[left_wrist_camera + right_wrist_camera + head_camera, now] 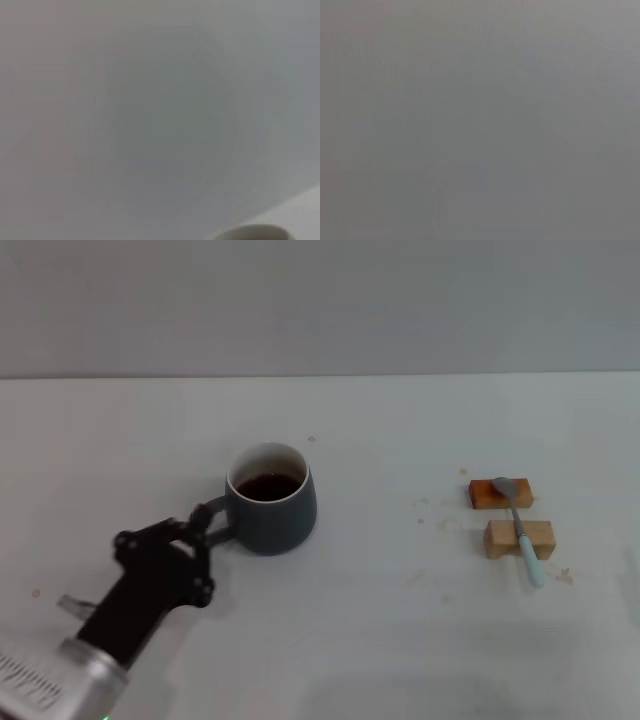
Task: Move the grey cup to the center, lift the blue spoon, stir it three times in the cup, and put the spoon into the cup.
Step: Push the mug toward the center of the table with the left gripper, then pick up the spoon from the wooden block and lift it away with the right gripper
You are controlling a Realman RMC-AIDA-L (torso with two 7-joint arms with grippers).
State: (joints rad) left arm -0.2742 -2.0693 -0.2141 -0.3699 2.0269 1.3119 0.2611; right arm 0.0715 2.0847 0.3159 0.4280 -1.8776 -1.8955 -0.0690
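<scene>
Left end effector (205,523) at handle-left grey cup (271,499)

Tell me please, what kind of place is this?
Probably a lab test bench, not a kitchen: a bare white table against a plain grey wall, the grey cup with the left gripper at its handle, and the blue spoon staged on two wooden blocks.

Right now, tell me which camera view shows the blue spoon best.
The head view. There the blue spoon lies whole across two wooden blocks, bowl on the farther block, handle toward the robot. Neither the left wrist view nor the right wrist view shows it.
</scene>
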